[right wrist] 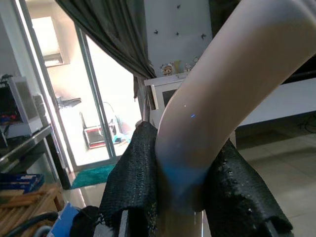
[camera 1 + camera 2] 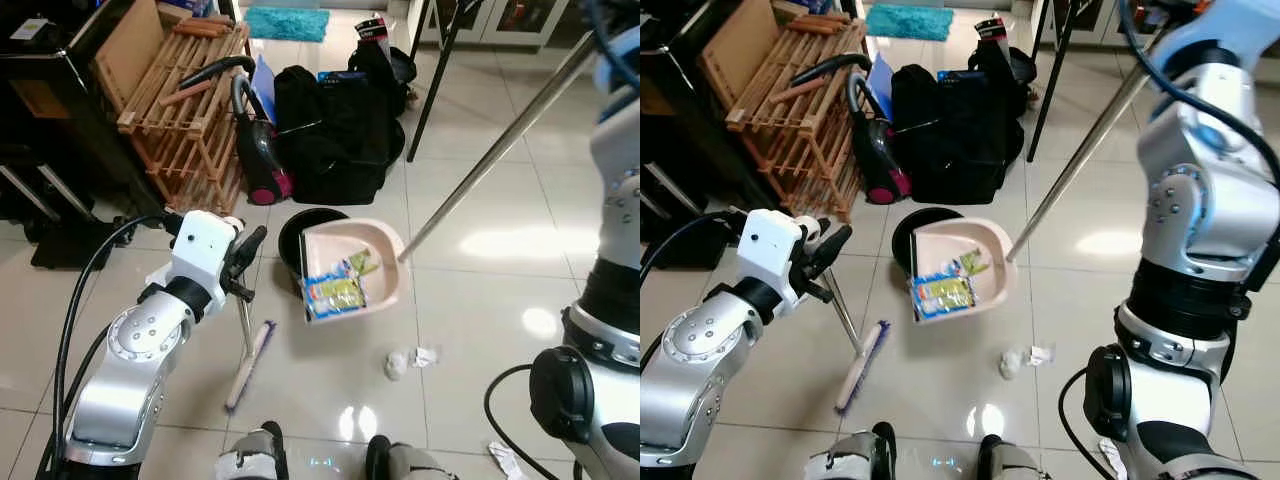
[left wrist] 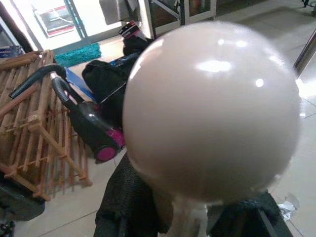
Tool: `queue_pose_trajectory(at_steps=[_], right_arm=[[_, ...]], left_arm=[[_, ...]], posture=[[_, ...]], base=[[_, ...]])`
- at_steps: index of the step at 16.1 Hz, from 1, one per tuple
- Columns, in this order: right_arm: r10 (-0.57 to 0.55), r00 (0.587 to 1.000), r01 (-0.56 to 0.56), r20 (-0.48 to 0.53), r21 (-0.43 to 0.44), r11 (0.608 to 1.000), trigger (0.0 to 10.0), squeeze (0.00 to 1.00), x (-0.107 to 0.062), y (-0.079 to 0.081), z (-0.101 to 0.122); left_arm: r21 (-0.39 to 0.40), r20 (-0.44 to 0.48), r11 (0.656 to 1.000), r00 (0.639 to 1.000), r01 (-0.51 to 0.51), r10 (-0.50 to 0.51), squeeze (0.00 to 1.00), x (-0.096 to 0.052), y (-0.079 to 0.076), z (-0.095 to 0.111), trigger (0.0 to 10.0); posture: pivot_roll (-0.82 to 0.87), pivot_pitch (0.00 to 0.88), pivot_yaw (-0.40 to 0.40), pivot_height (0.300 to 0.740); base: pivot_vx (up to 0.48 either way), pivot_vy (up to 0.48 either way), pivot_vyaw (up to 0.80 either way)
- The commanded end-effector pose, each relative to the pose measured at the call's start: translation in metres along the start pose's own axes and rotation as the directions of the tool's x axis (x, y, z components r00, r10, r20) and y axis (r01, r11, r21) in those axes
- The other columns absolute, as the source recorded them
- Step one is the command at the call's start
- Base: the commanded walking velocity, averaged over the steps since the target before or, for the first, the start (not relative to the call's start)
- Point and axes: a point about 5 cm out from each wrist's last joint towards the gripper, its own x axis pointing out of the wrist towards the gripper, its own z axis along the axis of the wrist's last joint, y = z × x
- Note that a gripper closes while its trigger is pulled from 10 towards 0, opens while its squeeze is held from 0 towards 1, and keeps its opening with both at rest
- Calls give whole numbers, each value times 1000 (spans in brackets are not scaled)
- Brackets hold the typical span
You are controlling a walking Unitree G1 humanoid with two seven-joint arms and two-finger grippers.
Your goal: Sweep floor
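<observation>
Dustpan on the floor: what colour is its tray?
Pale pink; the dustpan tray shows best in the left eye view, with wrappers lying in it.

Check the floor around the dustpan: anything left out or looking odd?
Yes. Crumpled white paper scraps lie on the tiles just outside the pink plastic dustpan, which already holds colourful wrappers. Another white scrap sits by the robot's right side.

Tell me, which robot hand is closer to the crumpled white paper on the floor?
Left. The left gripper holds the broom handle near its top end, up and left of the crumpled paper. The right gripper grips the dustpan pole high above.
</observation>
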Motion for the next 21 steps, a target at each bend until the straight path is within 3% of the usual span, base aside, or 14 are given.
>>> queue_pose_trajectory(at_steps=[1,4,16,21], right_arm=[[15,999,-15,38,1,1000,10000,0,-1,4,7],[1,999,-3,50,52,999,10000,0,-4,3,7],[-54,996,52,65,27,998,10000,0,-5,-8,8],[-101,992,99,69,28,995,10000,0,-3,-16,5]], left_arm=[[18,20,1000,1000,-18,18,0,-3,5,3,10000],[19,19,1000,1000,-11,11,0,-3,5,2,10000],[17,10,1000,1000,11,-11,0,1,2,1,10000],[-1,-17,1000,1000,21,-21,0,-3,-2,-5,10000]], posture=[[6,110,9,740],[5,108,15,740],[-1,113,21,740],[2,120,21,740]], base=[[352,0,800],[351,0,267],[363,0,0],[0,0,0]])
